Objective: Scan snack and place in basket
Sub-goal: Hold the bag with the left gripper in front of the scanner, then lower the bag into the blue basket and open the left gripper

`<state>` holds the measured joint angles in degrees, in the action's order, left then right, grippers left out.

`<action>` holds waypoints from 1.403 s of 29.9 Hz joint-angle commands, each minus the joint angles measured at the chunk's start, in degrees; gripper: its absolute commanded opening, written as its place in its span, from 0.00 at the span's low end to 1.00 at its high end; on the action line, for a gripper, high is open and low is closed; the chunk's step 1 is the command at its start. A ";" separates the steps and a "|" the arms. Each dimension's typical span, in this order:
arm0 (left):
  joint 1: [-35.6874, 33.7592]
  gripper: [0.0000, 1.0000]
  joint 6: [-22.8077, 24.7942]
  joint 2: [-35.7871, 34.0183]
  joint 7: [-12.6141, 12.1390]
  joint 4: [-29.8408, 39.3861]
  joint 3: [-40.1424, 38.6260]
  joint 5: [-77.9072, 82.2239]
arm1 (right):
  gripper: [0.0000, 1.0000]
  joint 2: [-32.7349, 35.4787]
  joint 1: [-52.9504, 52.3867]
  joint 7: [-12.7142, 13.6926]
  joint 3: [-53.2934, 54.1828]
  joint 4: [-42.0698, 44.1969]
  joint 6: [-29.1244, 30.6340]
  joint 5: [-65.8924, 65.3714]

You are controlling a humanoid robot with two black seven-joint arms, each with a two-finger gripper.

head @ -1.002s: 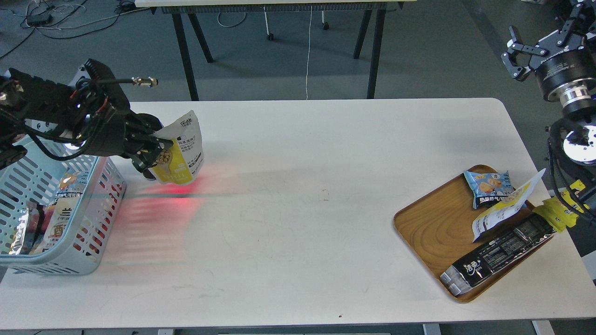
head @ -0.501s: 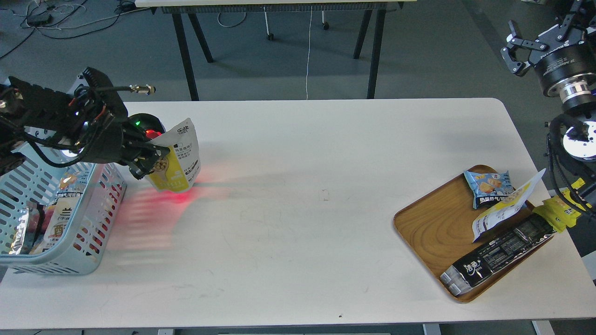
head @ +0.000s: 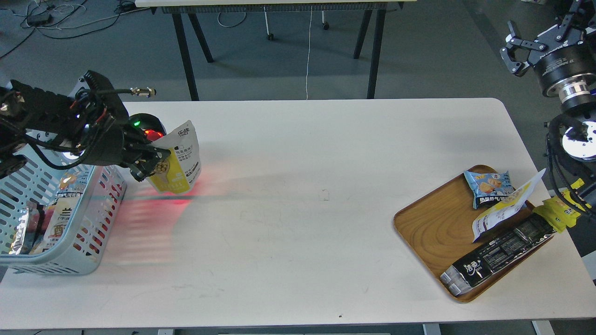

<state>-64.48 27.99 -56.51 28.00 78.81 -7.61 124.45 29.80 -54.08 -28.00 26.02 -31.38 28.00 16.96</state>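
White rounded-corner tabletop (head: 298, 209), red glow at left; grey floor behind. Left gripper (head: 156, 163) pinches white-and-yellow snack pouch (head: 179, 160) beside light-blue slotted plastic basket (head: 100, 218). Right gripper (head: 528, 51) fingers spread, empty.

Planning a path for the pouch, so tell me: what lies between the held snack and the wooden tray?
Head view: only bare white table with a red glow under the snack; nothing stands before the wooden tray.
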 commanded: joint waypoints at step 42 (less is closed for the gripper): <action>1.29 0.00 0.01 -27.94 0.00 0.82 -7.35 -5.89 | 0.99 -0.09 0.03 0.00 -0.09 0.44 0.00 0.00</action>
<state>-63.27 28.00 -82.75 28.00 79.42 -17.65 118.62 29.80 -54.14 -28.00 25.93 -31.00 28.00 16.87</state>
